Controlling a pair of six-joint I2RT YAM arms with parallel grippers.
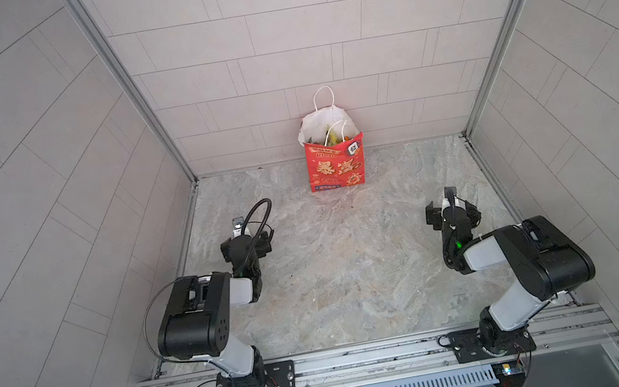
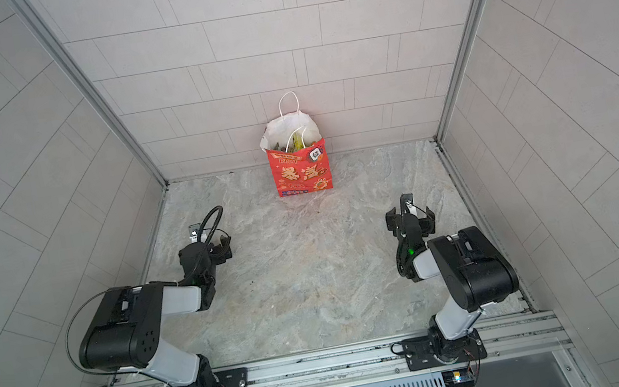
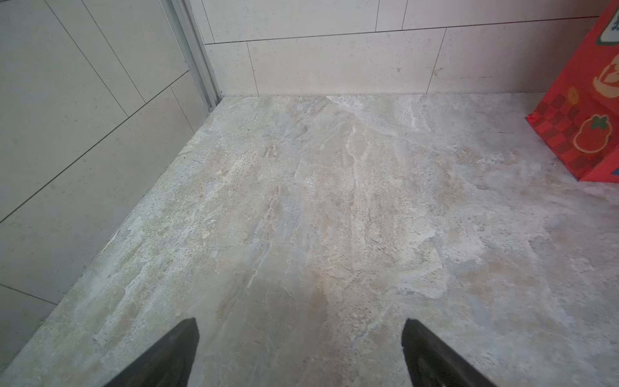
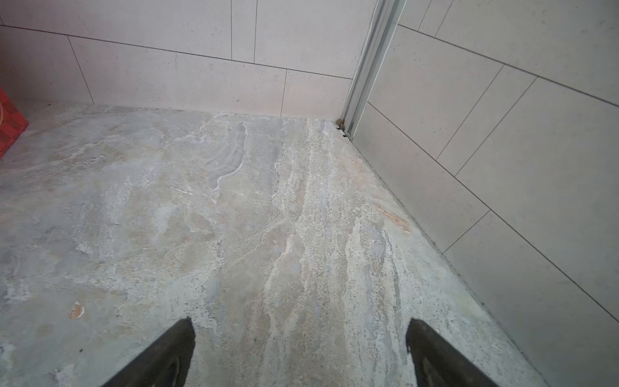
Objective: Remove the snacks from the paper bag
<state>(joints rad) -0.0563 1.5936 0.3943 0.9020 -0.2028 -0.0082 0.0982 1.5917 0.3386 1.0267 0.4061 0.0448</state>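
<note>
Marbled grey tabletop (image 1: 355,280): the red bag (image 1: 335,167) stands upright at the far edge, centre, against the back wall (image 1: 275,40), with its mouth open. Left pincer (image 3: 299,326) sits at near left and right pincer (image 4: 299,326) at near right. Both have jaws spread wide and empty, well apart from the bag. Snacks (image 1: 331,138) are inside the bag; only yellow-green tops show.
</note>
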